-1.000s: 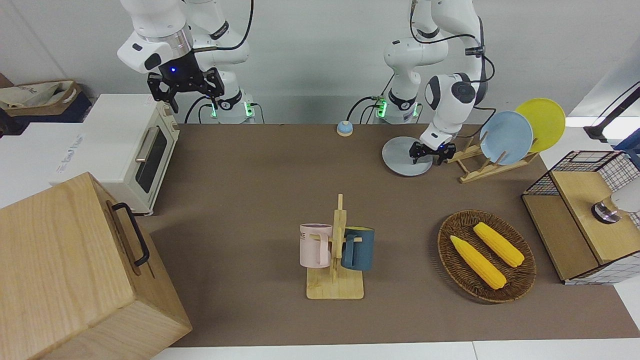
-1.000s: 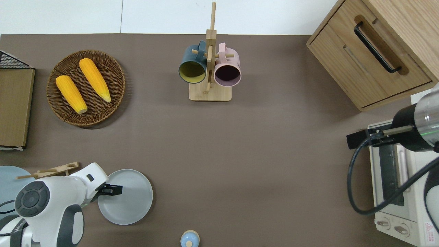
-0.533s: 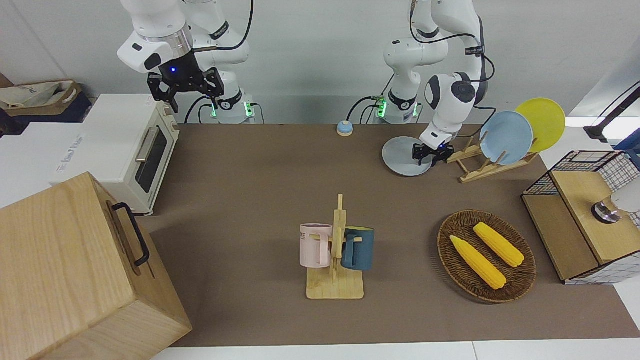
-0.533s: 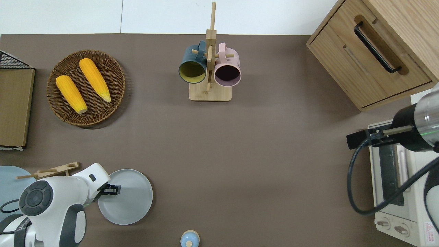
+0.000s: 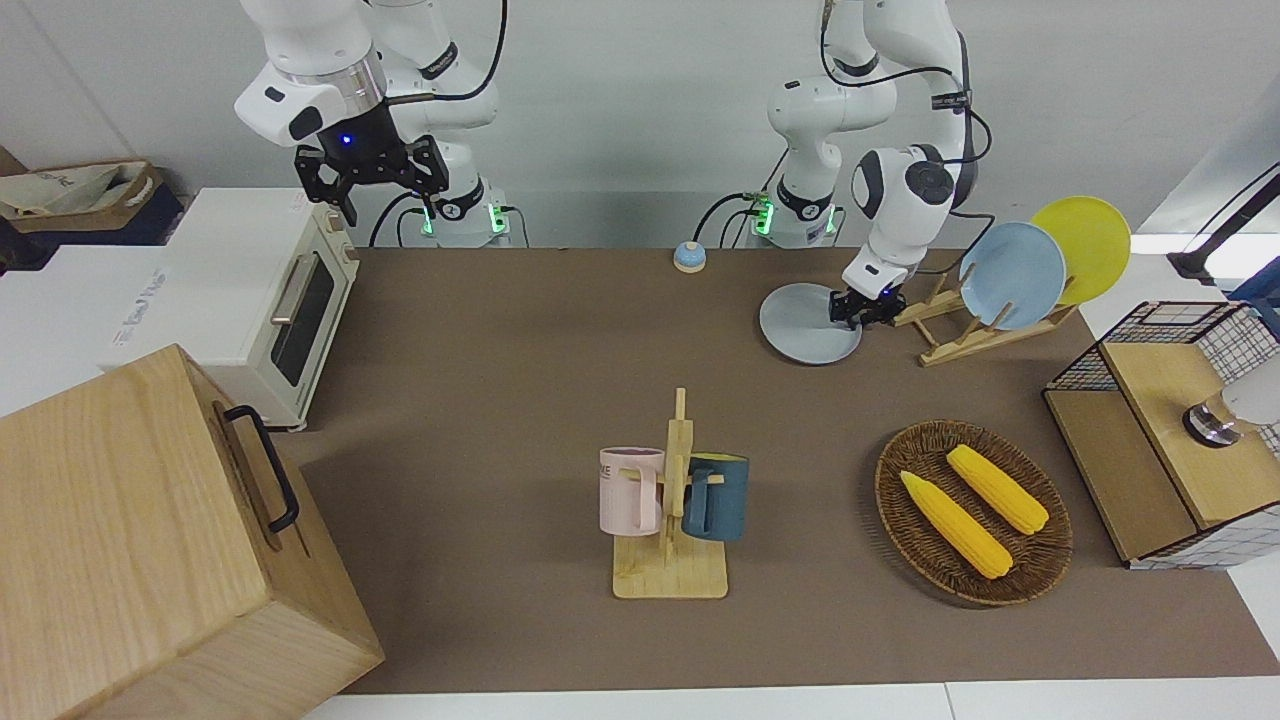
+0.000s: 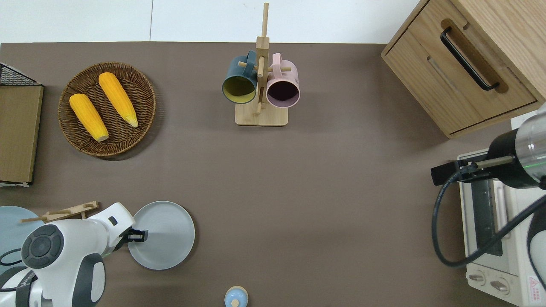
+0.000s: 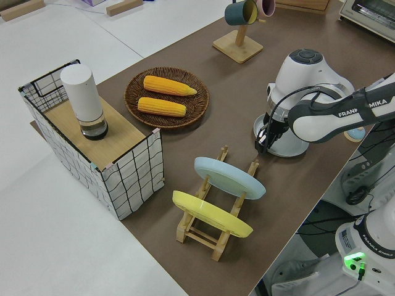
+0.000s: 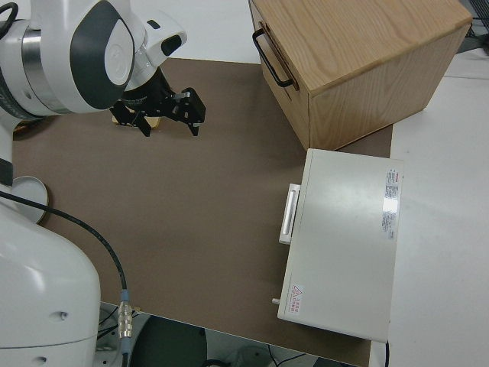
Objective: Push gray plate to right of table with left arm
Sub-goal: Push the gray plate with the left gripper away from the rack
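Brown and matte, the long surface [image 5: 520, 380] carries a small round pale gray plate [image 6: 166, 234] near the robots' edge, toward the left arm's end, just beside a slatted wooden plate rack [image 5: 960, 330] that holds a sky-blue plate [image 5: 1012, 275] and a yellow plate [image 5: 1085, 245]. At the plate's rim on the rack side, the left hand [image 5: 862, 311] sits low, touching the rim; its fingers are closed on it. Farther from the robots lies a round wicker basket [image 6: 145, 106] with two yellow corn cobs [image 6: 102, 104]. Parked, the right hand [image 5: 372, 178] has its fingers spread
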Robot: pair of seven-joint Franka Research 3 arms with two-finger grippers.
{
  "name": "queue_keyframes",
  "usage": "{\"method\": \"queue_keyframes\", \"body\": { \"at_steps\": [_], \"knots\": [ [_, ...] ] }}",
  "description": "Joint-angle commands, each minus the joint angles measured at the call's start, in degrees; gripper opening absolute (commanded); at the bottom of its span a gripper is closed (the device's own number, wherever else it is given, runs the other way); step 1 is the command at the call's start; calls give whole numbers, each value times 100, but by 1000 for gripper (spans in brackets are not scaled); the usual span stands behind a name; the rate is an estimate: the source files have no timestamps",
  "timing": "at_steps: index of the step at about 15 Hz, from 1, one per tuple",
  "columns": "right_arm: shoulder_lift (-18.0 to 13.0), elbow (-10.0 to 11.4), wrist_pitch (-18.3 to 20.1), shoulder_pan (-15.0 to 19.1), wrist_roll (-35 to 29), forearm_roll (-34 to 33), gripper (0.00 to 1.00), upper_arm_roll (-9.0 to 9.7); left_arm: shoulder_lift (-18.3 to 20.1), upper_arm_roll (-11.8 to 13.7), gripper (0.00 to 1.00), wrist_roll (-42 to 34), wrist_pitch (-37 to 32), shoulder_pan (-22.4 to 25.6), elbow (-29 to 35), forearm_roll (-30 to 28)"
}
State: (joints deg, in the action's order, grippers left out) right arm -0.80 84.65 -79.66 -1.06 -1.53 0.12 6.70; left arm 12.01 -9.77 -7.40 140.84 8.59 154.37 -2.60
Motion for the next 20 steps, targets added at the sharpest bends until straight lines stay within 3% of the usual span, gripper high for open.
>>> {"method": "queue_keyframes", "body": {
  "at_steps": [1,8,12,20],
  "knots": [
    [-17,-45,83,115,-5,59,983,86,-94,-7,0,264,93,-77,85,-39],
    [-17,-45,83,115,-14,59,983,77,-129,-16,0,1485,58,-717,-90,-66],
    [-17,-45,83,115,-5,59,983,86,-199,-16,0,2548,-92,-1367,-266,-66],
    [-17,-45,83,115,-14,59,983,86,-770,-25,0,4052,-118,-2387,-837,-66]
  ]
}}
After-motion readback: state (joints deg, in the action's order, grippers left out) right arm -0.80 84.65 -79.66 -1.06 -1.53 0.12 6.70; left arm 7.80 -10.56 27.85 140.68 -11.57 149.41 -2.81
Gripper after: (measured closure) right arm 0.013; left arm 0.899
